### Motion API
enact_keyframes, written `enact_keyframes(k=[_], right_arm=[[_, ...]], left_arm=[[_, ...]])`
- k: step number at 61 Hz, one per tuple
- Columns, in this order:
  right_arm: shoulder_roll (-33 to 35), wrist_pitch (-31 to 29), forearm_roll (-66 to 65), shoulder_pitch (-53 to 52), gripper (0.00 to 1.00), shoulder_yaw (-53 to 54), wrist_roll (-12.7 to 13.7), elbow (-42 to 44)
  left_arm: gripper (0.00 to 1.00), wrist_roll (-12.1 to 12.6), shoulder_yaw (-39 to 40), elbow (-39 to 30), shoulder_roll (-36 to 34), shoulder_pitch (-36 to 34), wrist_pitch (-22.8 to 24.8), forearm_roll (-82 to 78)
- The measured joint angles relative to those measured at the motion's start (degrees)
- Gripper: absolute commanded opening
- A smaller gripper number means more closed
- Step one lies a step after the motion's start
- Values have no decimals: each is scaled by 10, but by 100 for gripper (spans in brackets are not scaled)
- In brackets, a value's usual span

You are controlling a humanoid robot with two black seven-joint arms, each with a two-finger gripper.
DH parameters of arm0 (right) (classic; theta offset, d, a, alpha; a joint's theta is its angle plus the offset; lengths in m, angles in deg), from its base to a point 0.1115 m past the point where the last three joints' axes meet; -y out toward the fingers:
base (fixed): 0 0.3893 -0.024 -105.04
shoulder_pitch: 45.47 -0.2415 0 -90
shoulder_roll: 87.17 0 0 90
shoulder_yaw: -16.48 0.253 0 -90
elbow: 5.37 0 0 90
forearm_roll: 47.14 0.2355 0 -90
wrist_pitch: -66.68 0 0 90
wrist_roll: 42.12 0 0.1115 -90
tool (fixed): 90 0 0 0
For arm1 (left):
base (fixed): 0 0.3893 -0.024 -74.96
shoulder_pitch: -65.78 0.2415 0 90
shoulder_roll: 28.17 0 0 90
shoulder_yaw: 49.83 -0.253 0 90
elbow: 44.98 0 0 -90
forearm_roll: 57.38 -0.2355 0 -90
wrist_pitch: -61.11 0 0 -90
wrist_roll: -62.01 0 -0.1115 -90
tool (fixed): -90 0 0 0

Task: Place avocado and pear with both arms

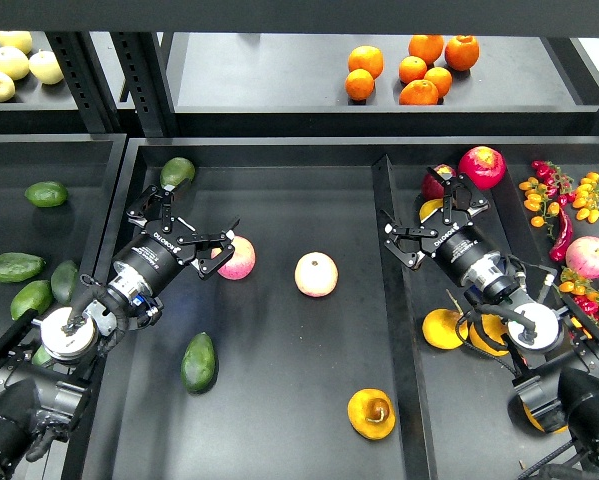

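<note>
A: Left end effector [192,222]?
B: Spread wide, nothing between the fingers. Hovering over the middle tray [279,400], fingertips just beside a pink-and-yellow apple [237,258].
A: Right end effector [426,222]?
B: Also spread, empty. Poised above the divider between the middle tray and the right tray [419,400], close to a dark red fruit [437,180] and a bit of yellow fruit behind the fingers.
A: Avocado?
B: Dark green, lying in the middle tray [199,362], below the left arm, touching nothing.
A: Pear?
B: Golden orange, stem hollow facing up, near the front of the middle tray [371,413], well apart from both end effectors.
A: Anything else around?
B: Second apple [316,274] mid-tray, between the two arms. Paler avocado [177,171] at the tray's back left corner. More green ones in the left tray [79,170]. Oranges [409,70] on the shelf behind, pale yellow fruit [14,65] to the left of them.
</note>
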Motion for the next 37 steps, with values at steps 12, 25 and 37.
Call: enact_keyframes(k=[12,25,37], right_arm=[[0,0,0,0,100,0,0,0],[0,0,0,0,100,0,0,0],[0,0,0,0,100,0,0,0]], left_arm=[[99,0,0,0,0,0,0,0],[99,0,0,0,0,0,0,0],[99,4,0,2,0,0,0,0]])
